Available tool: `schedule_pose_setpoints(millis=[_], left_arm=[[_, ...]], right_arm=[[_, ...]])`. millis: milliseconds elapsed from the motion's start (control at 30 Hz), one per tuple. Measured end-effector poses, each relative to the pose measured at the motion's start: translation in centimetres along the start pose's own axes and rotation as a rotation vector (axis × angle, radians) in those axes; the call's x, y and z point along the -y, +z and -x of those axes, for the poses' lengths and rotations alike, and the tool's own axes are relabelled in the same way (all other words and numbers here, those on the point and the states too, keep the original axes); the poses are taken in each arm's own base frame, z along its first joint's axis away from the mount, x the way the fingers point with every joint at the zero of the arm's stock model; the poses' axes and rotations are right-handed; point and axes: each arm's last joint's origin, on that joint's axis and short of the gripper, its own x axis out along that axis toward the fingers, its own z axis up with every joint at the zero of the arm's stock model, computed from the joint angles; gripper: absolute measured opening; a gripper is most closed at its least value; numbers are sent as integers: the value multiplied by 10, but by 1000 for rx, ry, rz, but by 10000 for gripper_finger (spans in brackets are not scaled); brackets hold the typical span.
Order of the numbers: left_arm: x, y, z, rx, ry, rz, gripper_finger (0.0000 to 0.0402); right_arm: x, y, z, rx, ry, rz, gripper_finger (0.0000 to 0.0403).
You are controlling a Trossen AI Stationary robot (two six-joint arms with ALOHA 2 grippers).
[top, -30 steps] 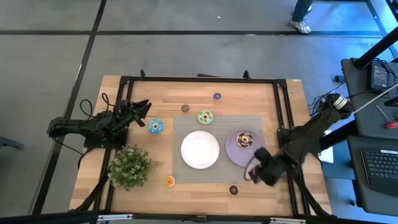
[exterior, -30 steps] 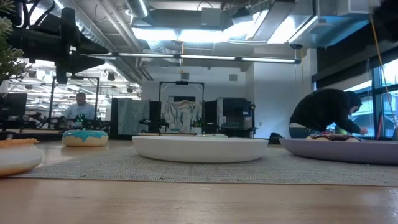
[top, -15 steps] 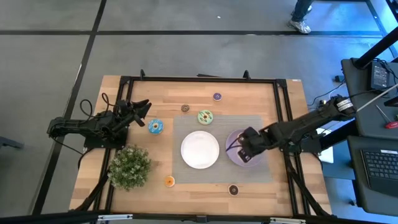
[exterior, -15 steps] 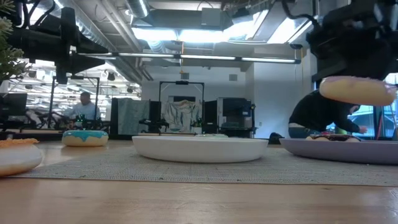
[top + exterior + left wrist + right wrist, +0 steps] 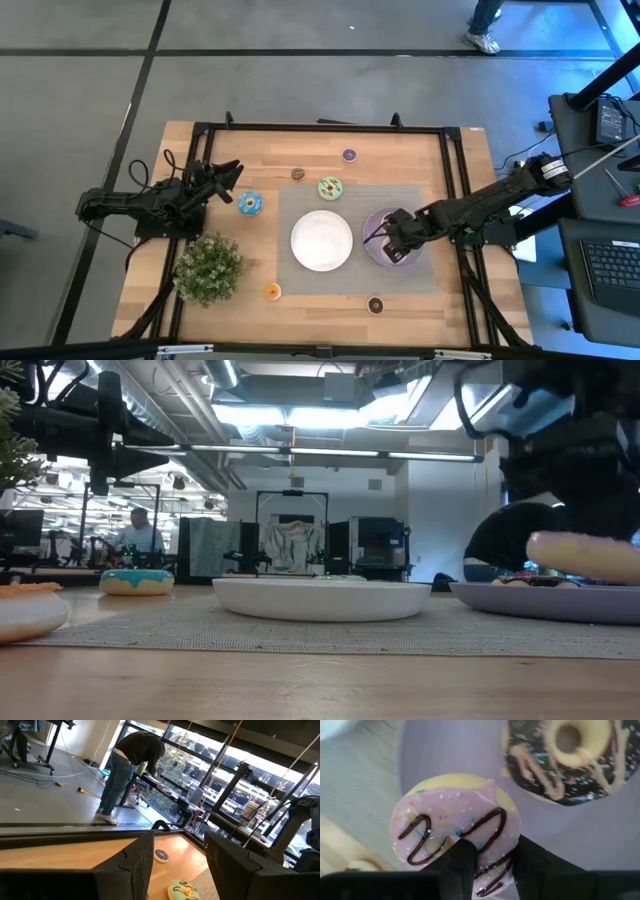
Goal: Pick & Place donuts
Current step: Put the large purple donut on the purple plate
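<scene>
My right gripper (image 5: 393, 243) hovers over the purple plate (image 5: 372, 222), shut on the pink dark-striped donut (image 5: 455, 827). In the low view that donut (image 5: 585, 555) sits just above the plate's rim (image 5: 540, 600). The brown sprinkled donut (image 5: 570, 755) lies flat on the same plate. My left gripper (image 5: 228, 174) waits open by the table's left edge, close to the blue donut (image 5: 249, 204). The green donut lies across the grey mat's far edge. On the bare wood lie the tiny purple one (image 5: 349, 156), a tiny brown one (image 5: 297, 174) and the orange one (image 5: 272, 292). My right gripper pinches the pink donut's ring wall (image 5: 492, 852) on the side nearest the wrist. One finger (image 5: 457, 865) appears to stand at the hole, the other (image 5: 535, 865) outside the rim. The fingers come from above, pointing down. The donut lies about level, iced side up, just over the purple plate.
A white plate (image 5: 321, 240) sits on the grey mat (image 5: 300, 200) beside the purple one. A potted plant (image 5: 208, 268) stands near the table's near left corner. Another tiny brown donut (image 5: 375, 305) lies near the near edge. People move in the room beyond.
My right gripper, carrying the pink donut, swung from the purple plate's near edge in over the plate and then came down. The donut, seen well above the plate half a second ago, now hangs just over it.
</scene>
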Motion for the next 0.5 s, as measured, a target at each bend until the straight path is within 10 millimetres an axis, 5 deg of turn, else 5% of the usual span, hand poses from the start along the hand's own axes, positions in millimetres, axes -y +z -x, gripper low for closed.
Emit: schedule_pose_setpoints(millis=[500], left_arm=[[-1, 0, 0, 12, 23, 1, 169]], right_arm=[[11, -2, -10, -35, -24, -53, 200]])
